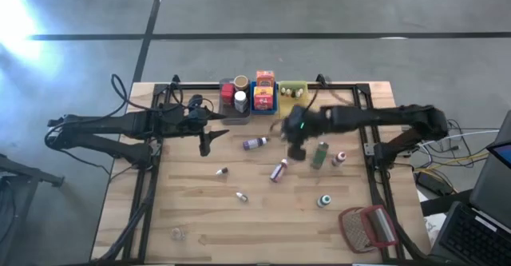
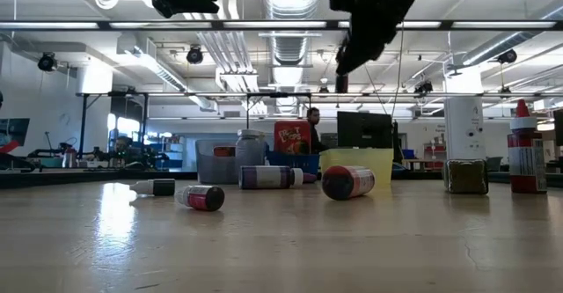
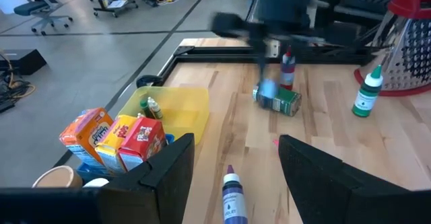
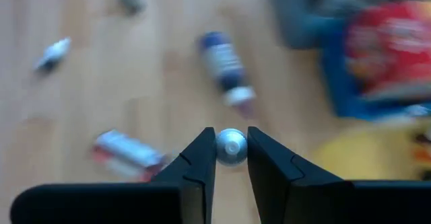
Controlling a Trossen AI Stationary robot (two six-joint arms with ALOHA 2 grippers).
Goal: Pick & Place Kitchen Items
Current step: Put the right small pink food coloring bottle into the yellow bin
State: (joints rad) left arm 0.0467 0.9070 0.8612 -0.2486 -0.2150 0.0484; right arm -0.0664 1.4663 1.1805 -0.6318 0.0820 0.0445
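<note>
I am seeing three bins lining up behind the right gripper [image 1: 296, 148]: the grey bin [image 1: 233, 98] holding jars, the blue bin [image 1: 264, 97] holding boxes, the yellow bin [image 3: 176, 106] holding tiny bottles. My right gripper is pinching a small silver-capped bottle [image 4: 231, 146] between its fingertips above the table [image 1: 200, 218]. A purple bottle [image 1: 255, 143] is lying just beside it. My left gripper [image 1: 205, 144] is hanging spread, holding nothing.

Pale wood-plank table [image 1: 200, 218], smooth with a slight sheen; matt black tool [image 4: 231, 158] fingers pinch a shiny metallic cap [image 4: 231, 146].
</note>
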